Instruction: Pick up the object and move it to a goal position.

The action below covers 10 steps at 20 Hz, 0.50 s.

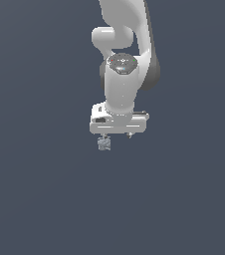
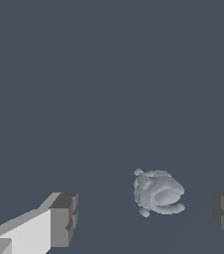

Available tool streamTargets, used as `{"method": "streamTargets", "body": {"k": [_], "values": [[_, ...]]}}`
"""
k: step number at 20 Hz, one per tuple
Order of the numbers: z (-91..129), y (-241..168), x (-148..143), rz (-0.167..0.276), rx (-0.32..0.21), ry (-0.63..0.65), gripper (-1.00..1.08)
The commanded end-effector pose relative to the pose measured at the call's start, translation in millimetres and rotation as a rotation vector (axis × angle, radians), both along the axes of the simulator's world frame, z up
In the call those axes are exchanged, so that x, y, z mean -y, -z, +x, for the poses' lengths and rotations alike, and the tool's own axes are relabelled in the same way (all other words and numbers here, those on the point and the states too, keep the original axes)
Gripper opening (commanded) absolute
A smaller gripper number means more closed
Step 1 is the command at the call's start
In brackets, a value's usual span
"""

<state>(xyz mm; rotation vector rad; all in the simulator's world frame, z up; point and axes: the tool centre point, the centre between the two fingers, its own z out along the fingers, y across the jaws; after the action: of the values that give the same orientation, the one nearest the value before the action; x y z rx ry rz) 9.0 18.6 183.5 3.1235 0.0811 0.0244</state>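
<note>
Hovering low over the plain grey floor (image 1: 40, 199), the gripper (image 2: 146, 218) has its jaws spread wide, with the object (image 2: 158, 192) lying between the two fingers (image 2: 64, 218) but touching neither. In the wrist view the little grey-blue lump sits nearer one pad than the other, so I judge that closing now would let the near finger strike first and shove or roll it sideways instead of pinching it. Its knobbly shape offers few flat faces, which could let it squirt out. From the exterior view it seems to sit just under the hand's edge, though height above the floor is hard to read.
</note>
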Motion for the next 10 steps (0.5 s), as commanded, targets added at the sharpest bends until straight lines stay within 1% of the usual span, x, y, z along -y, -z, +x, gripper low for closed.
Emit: {"method": "streamTargets", "body": {"k": [1,4,10], "values": [[0.0,0.0,0.0,0.0,0.0,0.0,1.0],[2.3,-2.7,1.9,-0.004,0.008,0.001,1.0],[13.4,-16.8,11.0,-0.022,0.049,0.013,1.0]]}}
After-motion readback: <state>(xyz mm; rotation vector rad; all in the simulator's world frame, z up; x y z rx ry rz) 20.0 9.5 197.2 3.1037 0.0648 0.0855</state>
